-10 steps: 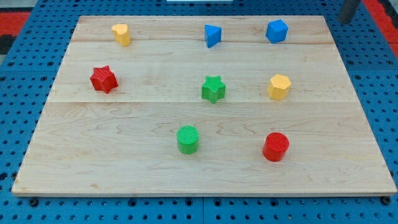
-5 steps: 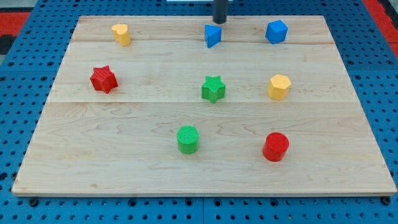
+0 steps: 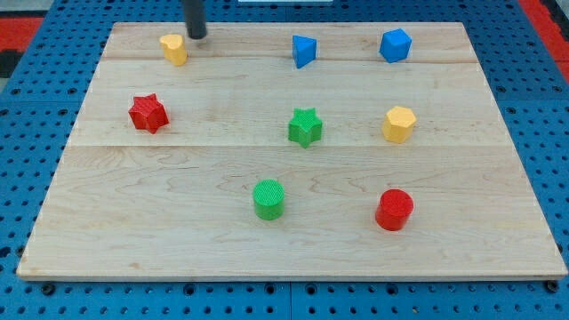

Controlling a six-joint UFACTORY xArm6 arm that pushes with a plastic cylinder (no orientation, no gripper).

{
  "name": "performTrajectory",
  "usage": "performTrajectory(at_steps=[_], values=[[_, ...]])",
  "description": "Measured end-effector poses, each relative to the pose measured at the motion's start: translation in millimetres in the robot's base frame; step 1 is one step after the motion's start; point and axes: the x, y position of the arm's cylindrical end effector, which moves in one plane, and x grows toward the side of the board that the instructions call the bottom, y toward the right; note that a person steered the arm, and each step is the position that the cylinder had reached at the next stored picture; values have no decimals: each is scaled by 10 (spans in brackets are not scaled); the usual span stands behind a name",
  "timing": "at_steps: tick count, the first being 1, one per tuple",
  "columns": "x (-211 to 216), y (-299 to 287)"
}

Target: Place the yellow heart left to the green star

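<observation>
My tip sits near the top edge of the surface, just beside the yellow heart, on its upper right; whether they touch I cannot tell. No fingers on this rig: the rod ends bare and holds nothing.

Yellow heart: top-left part of the surface, close to the top edge, well apart from the green star, which stands near the middle.

Around:
- Red star below the heart, toward the left edge, roughly level with the green star.
- Blue triangle in the top row, above the green star.
- Blue cube, further right in the top row.
- Yellow hexagon to the right of the green star, near it.
- Green cylinder below the green star, slightly left.
- Red cylinder lower right.

Room: bare wood lies between the red star and the green star, immediately left of the green star. The diagonal from heart down to that spot carries no block; the red star stands off to its left, the blue triangle off to its right. The heart has little room toward the top edge, more toward the left edge. The lower-left part of the surface is open wood. A blue pegboard surrounds the surface on all sides.
</observation>
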Motion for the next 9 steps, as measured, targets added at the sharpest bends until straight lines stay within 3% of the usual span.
performTrajectory(at_steps=[5, 6, 7, 8, 9], values=[[115, -370], [372, -396], [635, 109], [1359, 339], [1468, -94]])
